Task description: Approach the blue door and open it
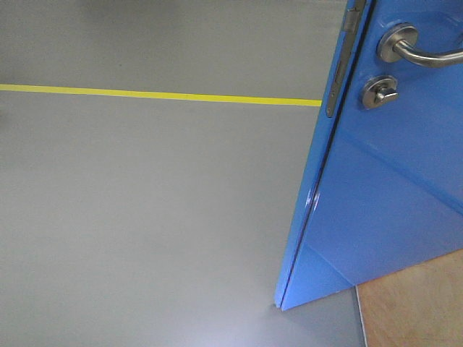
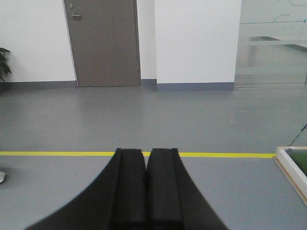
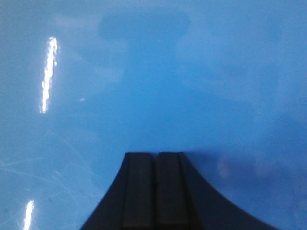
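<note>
Yellow floor tape runs at left; the left gripper is pressed shut, empty. Rightward, the blue door stands ajar, the right gripper closed right at its panel: push steadily, square-on, clear of the lever handle.

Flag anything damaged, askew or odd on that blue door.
Nothing serious. The blue door looks ajar, latch plate exposed, and its glossy face shows faint hairline scratches at lower left in the right wrist view. The left pincer and right pincer are shut, empty.
</note>
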{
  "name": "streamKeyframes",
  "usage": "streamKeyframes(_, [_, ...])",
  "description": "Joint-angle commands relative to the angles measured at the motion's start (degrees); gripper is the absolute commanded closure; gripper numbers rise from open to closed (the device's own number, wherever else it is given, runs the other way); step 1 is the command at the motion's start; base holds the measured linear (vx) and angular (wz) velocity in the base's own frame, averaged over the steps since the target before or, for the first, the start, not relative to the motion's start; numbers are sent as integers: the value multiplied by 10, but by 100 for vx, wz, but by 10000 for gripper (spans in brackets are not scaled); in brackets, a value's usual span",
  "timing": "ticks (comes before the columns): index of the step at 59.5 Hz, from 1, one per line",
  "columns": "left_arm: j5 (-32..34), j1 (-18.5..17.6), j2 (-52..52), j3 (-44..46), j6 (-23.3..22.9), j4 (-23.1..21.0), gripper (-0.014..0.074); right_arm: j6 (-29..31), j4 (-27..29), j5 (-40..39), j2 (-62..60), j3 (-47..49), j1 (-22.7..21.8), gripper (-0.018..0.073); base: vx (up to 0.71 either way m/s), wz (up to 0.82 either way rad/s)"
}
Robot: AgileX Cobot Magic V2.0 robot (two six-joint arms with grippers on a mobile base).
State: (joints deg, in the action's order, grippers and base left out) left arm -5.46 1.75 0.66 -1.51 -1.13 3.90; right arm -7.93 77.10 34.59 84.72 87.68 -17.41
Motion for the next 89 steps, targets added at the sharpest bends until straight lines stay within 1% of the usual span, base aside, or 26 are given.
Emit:
streamKeyframes(1, [48, 0, 8, 16, -4, -1, 524, 3, 22, -24, -15, 18, 1, 561, 19, 3])
streamKeyframes(89, [48, 0, 8, 16, -4, -1, 524, 3, 22, -25, -15, 18, 1, 561, 19, 2])
